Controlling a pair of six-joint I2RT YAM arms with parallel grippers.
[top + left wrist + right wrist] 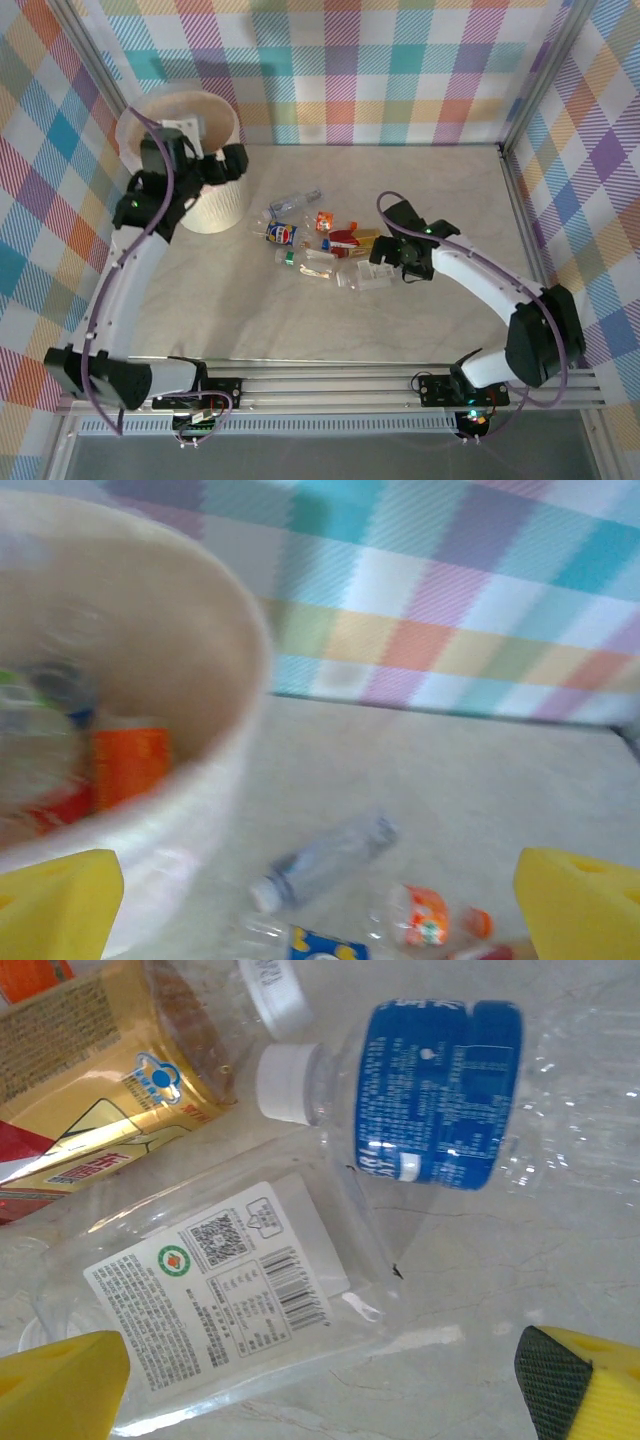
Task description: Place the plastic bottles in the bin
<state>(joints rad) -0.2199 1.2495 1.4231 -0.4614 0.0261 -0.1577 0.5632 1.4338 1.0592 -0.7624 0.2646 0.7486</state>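
While most of the plastic bottles (325, 245) lie scattered in a loose heap at the middle of the table (450, 180), the two arms are seen divided between the two ends of the job.

The left gripper (188, 128) is at the right rim of the bin (218, 205), which stands towards the far left corner. Its yellow fingers (60, 905) are spread wide and nothing is carried between them. Inside the bin an orange-labelled bottle (130, 765) can be made out in the blurred left wrist view, with at least one clear bottle beside it, so part of the work is judged done. The fingers point out past the rim, so that anything let go here would fall outside rather than into the bin.

The right gripper (383, 268) is lowered at the right edge of the heap, jaws apart and empty. Below it a flattened clear bottle (220, 1290) with a white label lies between the spread fingers. It is touched at its upper edge by a blue-labelled bottle (440, 1090) with a white cap, and a gold-labelled bottle (110, 1040) lies just beside. The wide opening is judged to be kept so that the flattened body can be straddled. Because the neighbours lie so close, one may be caught or pushed when the jaws are closed.
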